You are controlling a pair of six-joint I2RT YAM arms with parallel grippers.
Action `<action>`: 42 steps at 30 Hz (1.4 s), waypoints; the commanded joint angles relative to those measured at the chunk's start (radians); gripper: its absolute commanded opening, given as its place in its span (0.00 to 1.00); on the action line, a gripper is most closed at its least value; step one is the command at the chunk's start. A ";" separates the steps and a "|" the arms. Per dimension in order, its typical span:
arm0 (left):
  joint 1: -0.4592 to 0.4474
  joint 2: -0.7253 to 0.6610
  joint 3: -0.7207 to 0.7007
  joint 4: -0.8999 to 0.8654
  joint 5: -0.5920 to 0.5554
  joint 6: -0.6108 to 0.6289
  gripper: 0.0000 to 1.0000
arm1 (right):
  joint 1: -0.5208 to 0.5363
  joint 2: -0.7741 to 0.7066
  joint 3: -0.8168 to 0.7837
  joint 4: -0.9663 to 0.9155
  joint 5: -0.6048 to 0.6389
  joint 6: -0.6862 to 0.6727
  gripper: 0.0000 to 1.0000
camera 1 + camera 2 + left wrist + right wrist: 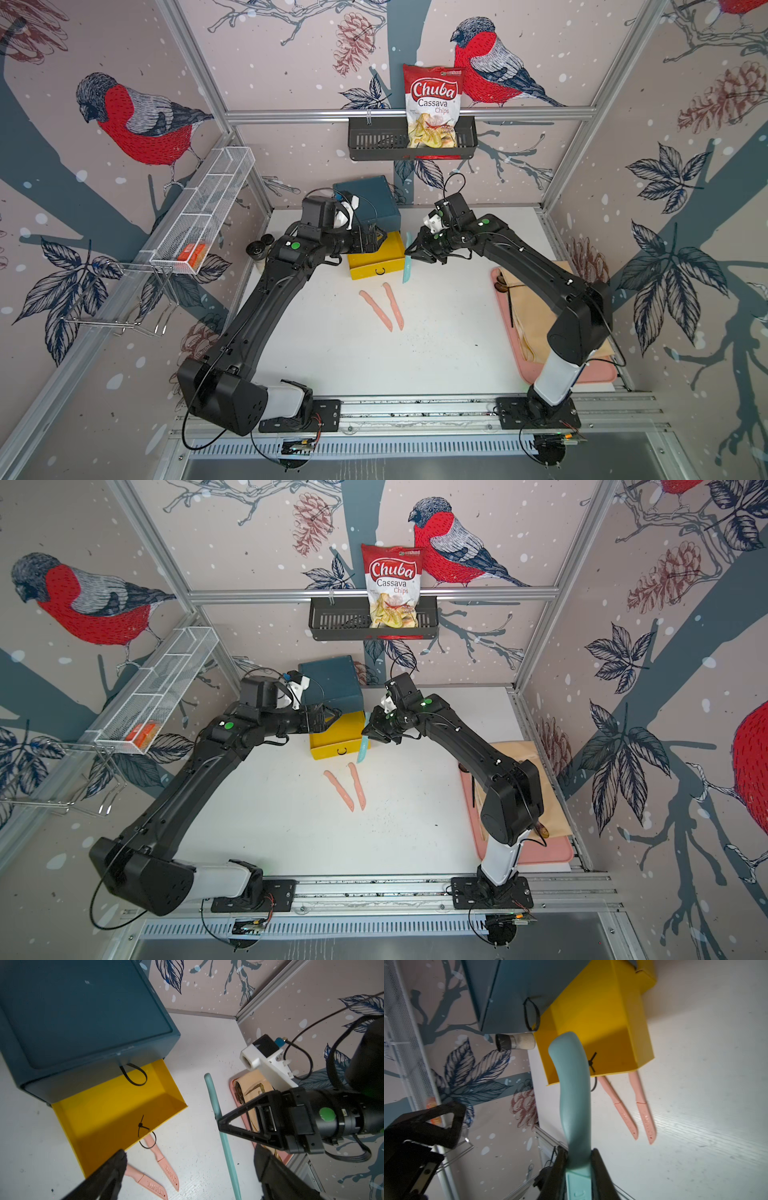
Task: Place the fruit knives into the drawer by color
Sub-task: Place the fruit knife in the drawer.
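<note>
Step in hand: the teal knife is being carried toward the chest; judged mid-task, as two pink knives lie unsorted and no green ones show.
Tabletop: flat, matte white, lightly scuffed; the chest stands at its far edge, left of centre.
Chest: boxy, dark teal, smooth-sided with rounded corners.
Open drawer: yellow, shallow, glossy; pulled out toward the tabletop's middle, a thin black loop pull on its front wall, its visible inside bare.
Left gripper: jaws spread wide, holding nothing, poised over the drawer's front corner.
Right gripper: pinching the teal knife near where handle meets blade, just beside the drawer's right wall, above the tabletop.
Teal knife: slim, one-piece, satin plastic with a curved, rounded handle end.
Pink knives: same shape, embossed lettering on the blades; side by side near the tabletop's middle, handles toward the drawer front.
Next move calls for: aligning the knife lengthwise with a drawer, over its wall, and choosing which colour goes where.
</note>
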 commanded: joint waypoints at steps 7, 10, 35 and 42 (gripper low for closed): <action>0.013 0.093 0.134 -0.061 0.008 0.069 0.97 | 0.031 -0.027 -0.303 0.863 -0.187 0.862 0.00; 0.020 0.106 0.143 -0.059 0.013 0.076 0.97 | 0.042 0.011 -0.313 0.983 -0.173 0.994 0.00; 0.110 0.202 0.211 -0.042 0.104 0.087 0.97 | -0.008 0.232 -0.026 0.566 -0.143 0.898 0.21; 0.110 0.204 0.214 -0.036 0.116 0.081 0.97 | -0.010 0.240 -0.070 0.710 -0.109 0.970 0.37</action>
